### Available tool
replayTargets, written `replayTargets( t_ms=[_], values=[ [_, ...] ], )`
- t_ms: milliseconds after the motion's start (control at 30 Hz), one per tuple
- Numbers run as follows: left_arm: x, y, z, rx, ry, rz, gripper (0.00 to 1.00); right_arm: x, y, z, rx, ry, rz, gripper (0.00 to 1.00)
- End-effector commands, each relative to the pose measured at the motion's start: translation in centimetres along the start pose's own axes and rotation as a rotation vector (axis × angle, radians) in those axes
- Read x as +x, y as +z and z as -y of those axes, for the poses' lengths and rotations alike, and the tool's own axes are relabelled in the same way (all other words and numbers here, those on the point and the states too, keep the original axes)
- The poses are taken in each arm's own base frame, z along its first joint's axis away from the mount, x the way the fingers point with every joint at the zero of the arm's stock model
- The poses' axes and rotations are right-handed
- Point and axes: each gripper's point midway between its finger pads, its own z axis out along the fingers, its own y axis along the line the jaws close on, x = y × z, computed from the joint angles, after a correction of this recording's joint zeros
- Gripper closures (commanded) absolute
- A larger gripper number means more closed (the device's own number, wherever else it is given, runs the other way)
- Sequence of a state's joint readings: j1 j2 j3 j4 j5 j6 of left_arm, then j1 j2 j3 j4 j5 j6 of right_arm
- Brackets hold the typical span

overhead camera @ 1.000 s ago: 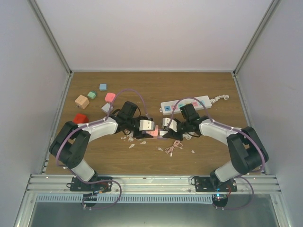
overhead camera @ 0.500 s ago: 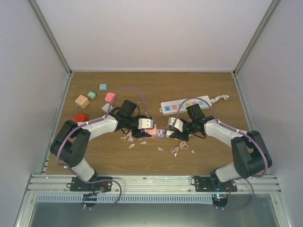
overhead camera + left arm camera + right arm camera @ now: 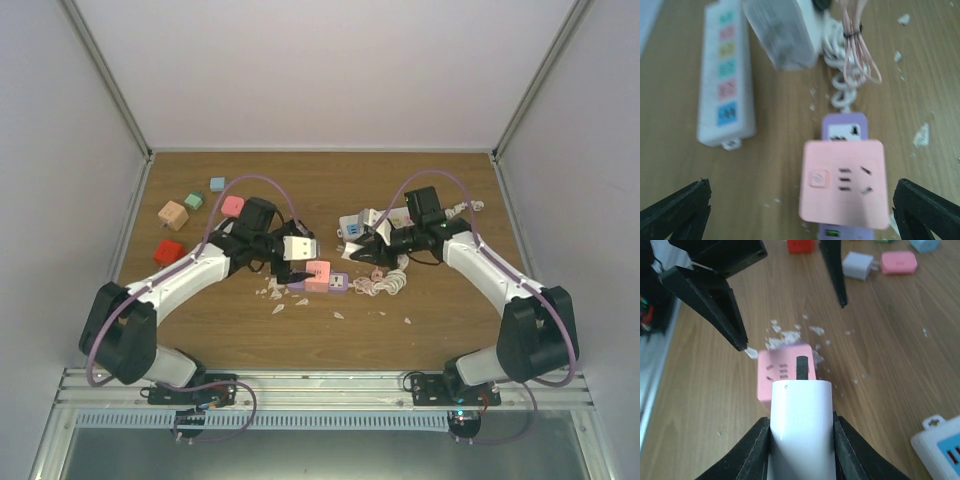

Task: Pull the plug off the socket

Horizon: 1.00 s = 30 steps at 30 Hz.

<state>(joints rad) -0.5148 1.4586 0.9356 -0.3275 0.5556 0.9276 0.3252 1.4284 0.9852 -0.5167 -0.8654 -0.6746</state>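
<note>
My right gripper (image 3: 801,440) is shut on the white plug (image 3: 801,420), whose black pin (image 3: 802,367) points at the pink socket cube (image 3: 785,375) from a short way off. From above, the plug (image 3: 365,222) is lifted right of the pink socket (image 3: 318,272), clear of it. The socket sits on a purple socket block (image 3: 842,131) on the table. My left gripper (image 3: 303,258) hangs open over the pink socket (image 3: 842,182), its fingertips (image 3: 680,210) wide on either side without touching. The socket block's coiled white cord (image 3: 840,75) trails from its end.
A white power strip (image 3: 400,218) lies behind the right gripper. A bundled pink cable (image 3: 857,45) lies near the cord. Coloured cubes (image 3: 173,214) and a red one (image 3: 168,251) sit back left. White scraps (image 3: 275,295) litter the wood.
The right gripper has pulled the white plug out of the pink socket, up and to the right. The left gripper has opened, let go of the socket and drawn back slightly.
</note>
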Motion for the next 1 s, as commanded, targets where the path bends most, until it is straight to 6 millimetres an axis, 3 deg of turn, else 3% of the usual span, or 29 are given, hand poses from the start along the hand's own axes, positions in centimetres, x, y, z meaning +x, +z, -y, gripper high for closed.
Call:
replayTargets(
  t_ms=[0, 100, 267, 467, 633, 767, 967],
  values=[
    [-3.6, -2.5, -2.8, -0.104, 0.143, 0.058, 0.01, -3.3, -0.7, -1.0, -0.114, 0.077, 0.117, 0.85],
    [-4.3, -2.9, -3.8, -0.153, 0.229, 0.056, 0.01, -4.5, -0.5, -0.7, -0.162, 0.107, 0.157, 0.85],
    [-7.1, -4.2, -5.0, -0.182, 0.306, 0.124, 0.01, -5.0, 0.4, -0.2, -0.271, 0.202, 0.186, 0.85],
    [-8.0, -3.9, -5.0, -0.159, 0.395, 0.134, 0.01, -5.7, 0.6, -0.2, -0.336, 0.261, 0.231, 0.84],
    [-8.8, -2.9, -3.7, -0.097, 0.477, 0.127, 0.01, -5.7, 0.8, -0.4, -0.39, 0.305, 0.246, 0.84],
    [-9.7, -2.1, -2.8, -0.071, 0.523, 0.119, 0.07, -5.4, 1.1, -0.5, -0.426, 0.343, 0.245, 0.84],
    [-9.7, -0.7, -1.8, -0.052, 0.568, 0.074, 0.26, -4.9, 1.5, -0.4, -0.442, 0.363, 0.244, 0.85]
  ],
)
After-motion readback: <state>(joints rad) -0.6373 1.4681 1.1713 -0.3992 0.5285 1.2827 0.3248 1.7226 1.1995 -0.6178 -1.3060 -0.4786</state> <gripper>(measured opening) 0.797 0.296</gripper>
